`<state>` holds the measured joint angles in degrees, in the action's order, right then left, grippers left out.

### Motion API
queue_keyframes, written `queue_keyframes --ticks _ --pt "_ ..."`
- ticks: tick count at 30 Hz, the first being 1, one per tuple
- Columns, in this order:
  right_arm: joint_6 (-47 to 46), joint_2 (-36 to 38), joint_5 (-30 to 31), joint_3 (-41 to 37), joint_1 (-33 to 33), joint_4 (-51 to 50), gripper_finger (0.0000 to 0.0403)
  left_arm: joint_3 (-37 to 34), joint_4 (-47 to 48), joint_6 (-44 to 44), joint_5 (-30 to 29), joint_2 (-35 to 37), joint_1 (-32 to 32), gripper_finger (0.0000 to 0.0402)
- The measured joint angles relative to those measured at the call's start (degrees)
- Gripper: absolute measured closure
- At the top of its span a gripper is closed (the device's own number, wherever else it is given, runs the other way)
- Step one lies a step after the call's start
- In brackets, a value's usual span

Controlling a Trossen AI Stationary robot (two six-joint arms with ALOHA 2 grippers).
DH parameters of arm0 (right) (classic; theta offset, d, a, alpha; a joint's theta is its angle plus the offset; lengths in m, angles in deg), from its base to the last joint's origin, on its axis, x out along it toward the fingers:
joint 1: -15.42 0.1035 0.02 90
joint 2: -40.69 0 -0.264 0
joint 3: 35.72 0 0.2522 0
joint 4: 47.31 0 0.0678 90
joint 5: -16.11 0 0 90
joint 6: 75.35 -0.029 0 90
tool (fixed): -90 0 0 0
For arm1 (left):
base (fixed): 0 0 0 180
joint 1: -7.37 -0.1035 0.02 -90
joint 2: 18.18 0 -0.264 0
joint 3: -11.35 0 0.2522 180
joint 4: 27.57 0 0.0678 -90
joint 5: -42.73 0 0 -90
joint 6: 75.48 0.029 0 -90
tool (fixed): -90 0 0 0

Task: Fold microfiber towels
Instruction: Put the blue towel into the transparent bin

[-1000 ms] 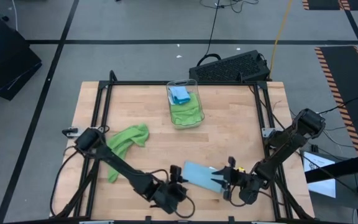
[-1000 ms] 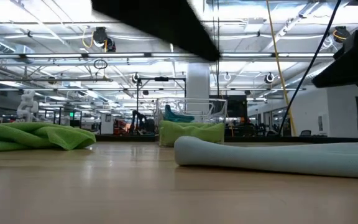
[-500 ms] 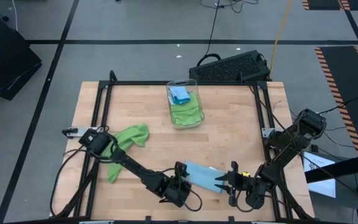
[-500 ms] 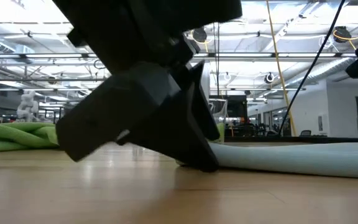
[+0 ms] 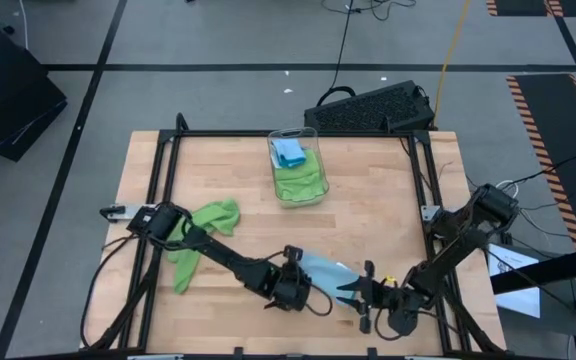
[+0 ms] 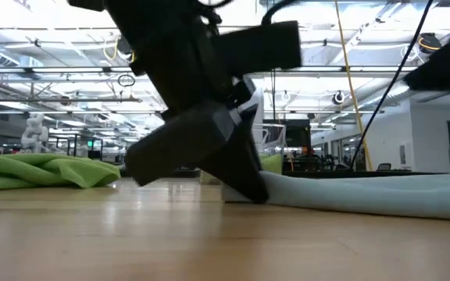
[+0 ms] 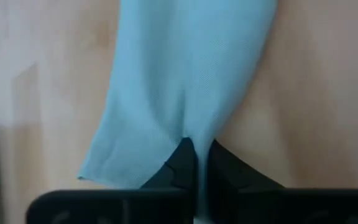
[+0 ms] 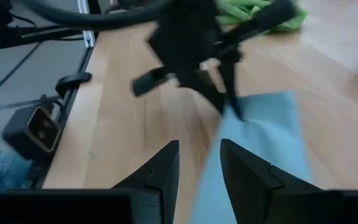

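High view: left hand pinched on blue towel, wooden table.

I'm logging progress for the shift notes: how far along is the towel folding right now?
Partway: a blue towel and a green towel sit in the clear bin.

In hand: the left gripper, jaws closed, pinches an edge of the light blue towel on the table; the right gripper is open at its other end.

Left: the crumpled green towel lies untouched.
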<state>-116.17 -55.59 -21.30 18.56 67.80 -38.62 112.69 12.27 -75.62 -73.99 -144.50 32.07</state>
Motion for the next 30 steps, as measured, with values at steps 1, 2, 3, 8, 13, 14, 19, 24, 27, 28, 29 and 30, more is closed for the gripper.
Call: queue_keyframes --ticks 1,2,3,8,13,14,19,24,27,28,29,30 --pt "1.7 -1.4 0.0 0.3 -0.6 1.9 0.0291 -0.1 0.6 -0.2 -0.1 0.6 -0.2 0.0378" --pt "3.1 -2.8 0.0 0.9 -1.1 3.0 0.0291 -0.2 0.9 -0.6 -0.1 1.3 -0.4 0.0373" --pt "4.4 -4.1 -0.1 1.9 -1.7 3.3 0.029 -0.2 0.8 -1.2 -0.1 2.0 -0.7 0.0369" --pt "10.1 -8.5 -0.1 8.0 -4.9 0.5 0.0264 0.0 1.6 -2.7 2.5 6.1 -1.3 0.0379" --pt "10.6 -10.2 0.8 12.5 -8.3 -7.1 0.0215 0.0 1.2 -2.7 5.6 7.6 -1.7 0.0386" --pt "10.1 -10.3 0.7 13.1 -8.8 -8.4 0.0207 0.0 1.3 -2.8 5.6 8.0 -1.7 0.0383" --pt "7.1 -10.3 -2.7 14.1 -11.4 -10.8 0.0189 0.0 2.8 -4.6 6.2 8.8 -2.2 0.038" --pt "3.1 -10.3 -6.4 14.1 -13.3 -13.0 0.0196 0.0 2.4 -4.3 5.7 10.3 -2.3 0.0387" --pt "2.3 -10.3 -6.0 14.1 -13.7 -13.8 0.021 0.0 1.2 -4.4 5.7 10.6 -2.2 0.0381" --pt "2.2 -10.3 -6.0 14.1 -13.8 -13.9 0.0218 0.0 1.6 -4.3 5.7 10.8 -2.1 0.0379" --pt "1.9 -10.3 -6.0 14.1 -14.0 -14.2 0.0227 0.0 1.9 -4.3 5.8 10.9 -2.1 0.0379" --pt "1.3 -10.3 -5.9 14.1 -14.2 -14.6 0.0238 0.0 2.0 -4.6 5.7 11.1 -2.1 0.0379"
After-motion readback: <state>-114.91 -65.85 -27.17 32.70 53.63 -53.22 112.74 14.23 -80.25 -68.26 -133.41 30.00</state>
